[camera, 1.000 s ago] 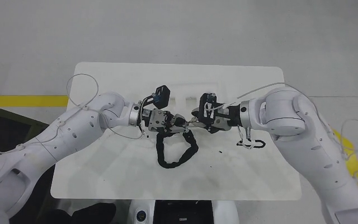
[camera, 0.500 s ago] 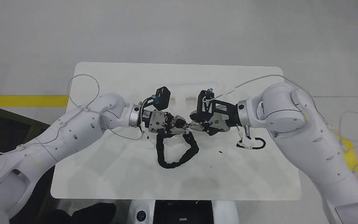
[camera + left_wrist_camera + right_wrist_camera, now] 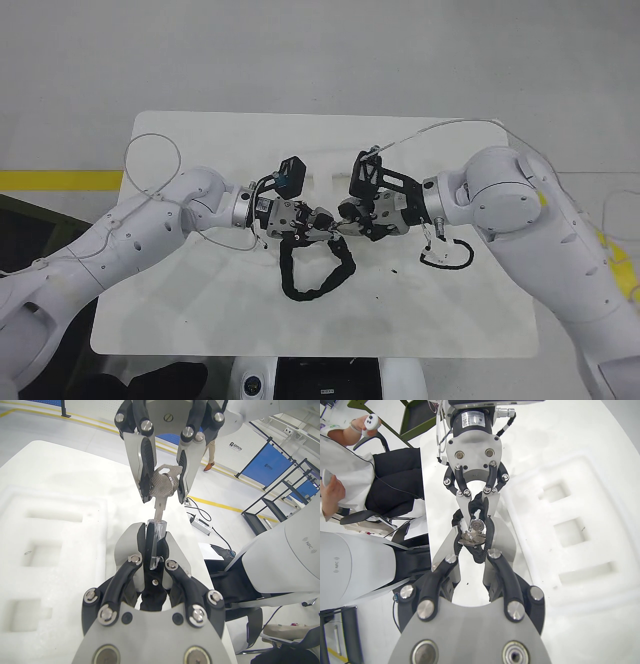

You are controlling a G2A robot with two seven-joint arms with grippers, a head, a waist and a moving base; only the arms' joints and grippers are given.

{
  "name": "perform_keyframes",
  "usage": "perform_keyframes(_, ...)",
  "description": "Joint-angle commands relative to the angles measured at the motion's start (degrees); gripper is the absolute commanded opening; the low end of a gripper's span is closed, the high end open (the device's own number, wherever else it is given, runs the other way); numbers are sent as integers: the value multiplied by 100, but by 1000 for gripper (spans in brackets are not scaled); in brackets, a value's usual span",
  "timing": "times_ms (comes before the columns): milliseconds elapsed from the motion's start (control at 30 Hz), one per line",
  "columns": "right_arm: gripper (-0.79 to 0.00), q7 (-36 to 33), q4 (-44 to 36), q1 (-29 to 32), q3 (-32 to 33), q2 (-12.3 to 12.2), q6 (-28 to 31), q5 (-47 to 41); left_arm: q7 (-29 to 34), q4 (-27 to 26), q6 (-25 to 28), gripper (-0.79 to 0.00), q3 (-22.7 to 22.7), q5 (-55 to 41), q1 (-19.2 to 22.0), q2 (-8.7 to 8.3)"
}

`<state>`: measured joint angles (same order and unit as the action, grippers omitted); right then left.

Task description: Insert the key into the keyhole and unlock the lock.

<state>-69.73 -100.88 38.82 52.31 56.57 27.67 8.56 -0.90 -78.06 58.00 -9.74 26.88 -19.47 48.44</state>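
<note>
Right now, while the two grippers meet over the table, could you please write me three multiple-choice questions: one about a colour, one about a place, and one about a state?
1. What colour is the chain joined to the lock?
A. Red
B. Yellow
C. Black

2. Where is the tip of the key?
A. Under the chain
B. At the keyhole end of the lock
C. Pointing away from the lock

3. In what state is the right gripper?
A. Shut on the key
B. Open and empty
C. Shut on the chain

Answers:
1 C: the looped chain is black in the top view.
2 B: in the left wrist view the blade runs straight to the lock's end.
3 A: its two pads press the key's head from both sides.
</note>
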Motion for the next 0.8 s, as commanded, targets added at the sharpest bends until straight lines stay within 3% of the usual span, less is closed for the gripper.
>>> perform_keyframes(0,-785,-11,60,-13,-15,8,-288,-138,-40,13,1,-785,0,38,0,4)
perform_keyframes(300,-785,-108,95,-37,-54,33,-1321,-553,-262,64,1,-785,0,223,-15,-25)
perform_keyframes(333,-511,-112,76,-40,-53,34,-1370,-563,-284,65,1,-785,0,242,-19,-28)
perform_keyframes(400,-37,-100,9,-37,-51,35,-1439,-565,-334,64,1,-785,0,278,-24,-36)
perform_keyframes(433,0,-81,-13,-35,-43,35,-1442,-561,-349,67,1,-785,0,291,-23,-38)
perform_keyframes(767,0,712,-361,392,370,-107,-449,807,-554,67,1,-785,0,458,-43,-56)
